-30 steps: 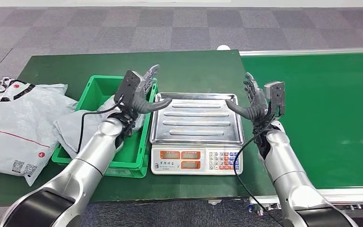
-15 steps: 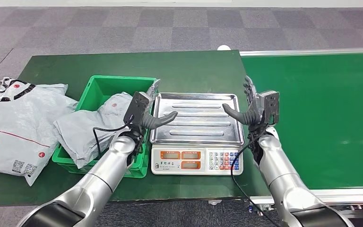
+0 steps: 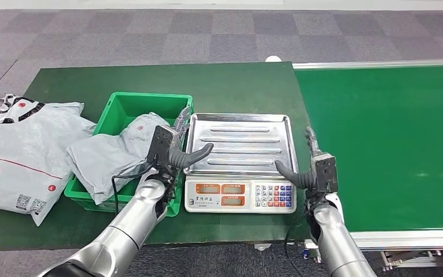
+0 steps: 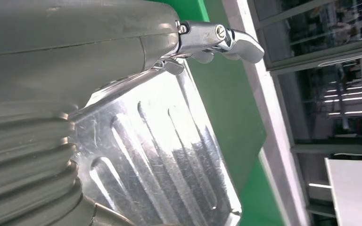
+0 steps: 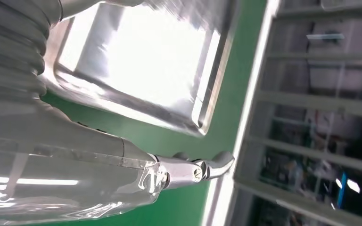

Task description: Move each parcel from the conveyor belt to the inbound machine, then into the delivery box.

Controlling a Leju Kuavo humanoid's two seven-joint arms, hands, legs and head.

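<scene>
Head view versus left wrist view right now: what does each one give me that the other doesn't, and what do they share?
Only the head view shows the green crate with a grey parcel in it, the other parcels on the table, the scale's keypad, the bare conveyor belt and the right hand, holding nothing.

Only the left wrist view shows windows and ceiling lights beyond the table.

Both show the scale's bare steel tray and the left hand, empty, with its thumb over the tray's edge.

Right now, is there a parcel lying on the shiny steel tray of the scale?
No, the steel tray is bare; grey parcels sit in the green bin.
</scene>
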